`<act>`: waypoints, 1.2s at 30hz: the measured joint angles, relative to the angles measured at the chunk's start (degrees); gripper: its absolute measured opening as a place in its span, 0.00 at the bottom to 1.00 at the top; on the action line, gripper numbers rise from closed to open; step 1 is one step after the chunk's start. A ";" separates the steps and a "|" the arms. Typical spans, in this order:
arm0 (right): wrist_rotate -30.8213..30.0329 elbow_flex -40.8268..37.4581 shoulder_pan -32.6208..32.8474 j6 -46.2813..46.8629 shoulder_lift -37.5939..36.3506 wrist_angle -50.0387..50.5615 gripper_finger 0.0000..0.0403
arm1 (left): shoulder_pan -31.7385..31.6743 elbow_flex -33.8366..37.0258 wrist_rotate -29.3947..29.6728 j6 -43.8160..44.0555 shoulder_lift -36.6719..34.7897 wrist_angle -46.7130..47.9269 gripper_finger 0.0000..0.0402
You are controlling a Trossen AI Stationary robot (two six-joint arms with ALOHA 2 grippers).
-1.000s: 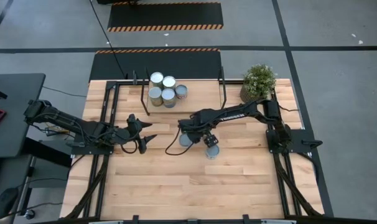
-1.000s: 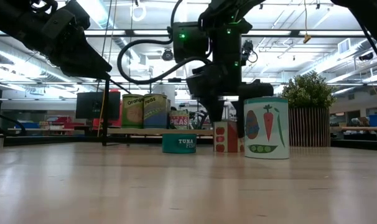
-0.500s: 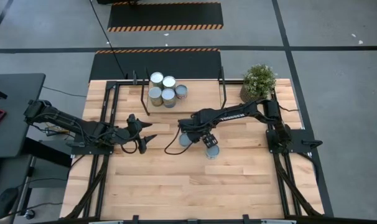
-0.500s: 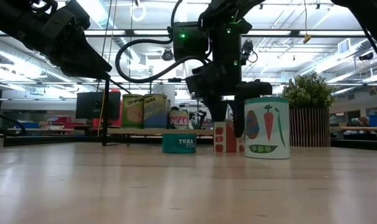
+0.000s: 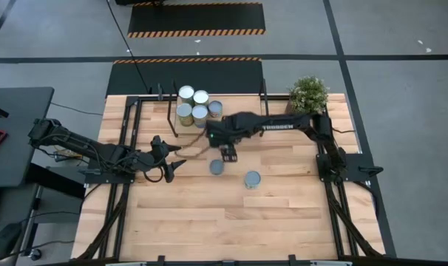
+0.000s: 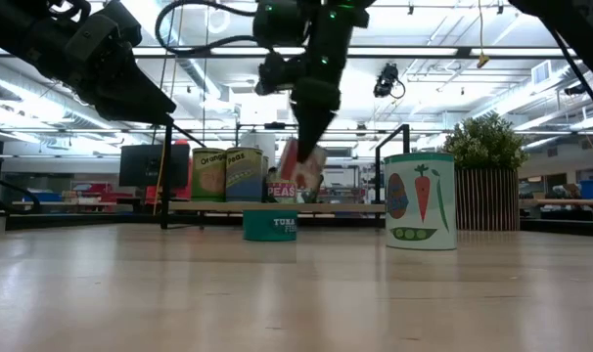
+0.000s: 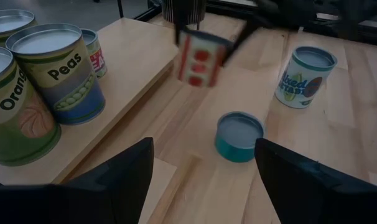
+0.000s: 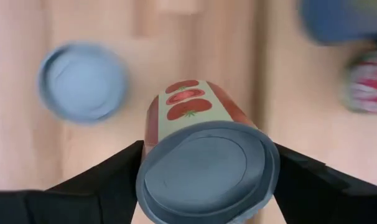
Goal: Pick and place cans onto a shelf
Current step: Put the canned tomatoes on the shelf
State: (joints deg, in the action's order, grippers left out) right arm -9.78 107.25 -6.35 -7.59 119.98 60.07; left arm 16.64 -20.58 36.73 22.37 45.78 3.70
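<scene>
- Since a second ago the right gripper [image 5: 229, 152] has swung away from the two loose cans mid-table and lifted toward the shelf [image 5: 242, 106], taking the tomato can [image 8: 198, 146] with it.
- Right gripper fingers [image 8: 95, 186] clamp that tomato can on both sides; in the low view the can [image 6: 302, 166] hangs tilted, clear of the tabletop, with the gripper [image 6: 306, 147] holding it from above.
- From the left wrist view the tomato can [image 7: 200, 57] is in the air just in front of the shelf [image 7: 132, 68] edge, not on the board.
- Below and just beside it, the flat teal tuna can [image 5: 217, 168] sits on the table [image 5: 209, 214]; it reads "TUNA" in the low view [image 6: 270, 225].
- Vegetable-label can [image 5: 252, 179] stands upright a bit farther toward the right arm's side, apart from the tuna can; low view shows the carrot and peas on it [image 6: 419, 200].
- On the shelf: five cans [image 5: 194, 105] grouped at its left part, among them one marked "Peas" [image 7: 61, 71] and one marked "Orange" [image 7: 14, 118], all upright.
- Potted plant [image 5: 307, 96] at the table's far right corner.
- Left gripper [image 5: 176, 159] hovers over the table's left side, fingers [image 7: 117, 180] spread wide, nothing between them, pointing at the tuna can [image 7: 238, 135].
</scene>
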 joint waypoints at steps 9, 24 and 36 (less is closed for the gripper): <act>-2.78 2.35 -7.18 12.39 -0.02 -0.94 0.78 | -0.02 0.02 -0.02 -0.02 0.00 0.00 0.71; 2.73 2.28 -17.11 22.44 -0.02 7.18 0.78 | -0.02 0.00 0.03 -0.30 0.00 -0.07 0.71; 3.00 -0.26 -17.07 19.56 -0.07 4.68 0.79 | -0.02 0.00 0.03 -0.50 0.00 -0.07 0.71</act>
State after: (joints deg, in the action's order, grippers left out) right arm -6.78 107.00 -23.43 11.97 119.92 64.75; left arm 16.62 -20.58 36.75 21.87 45.78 3.64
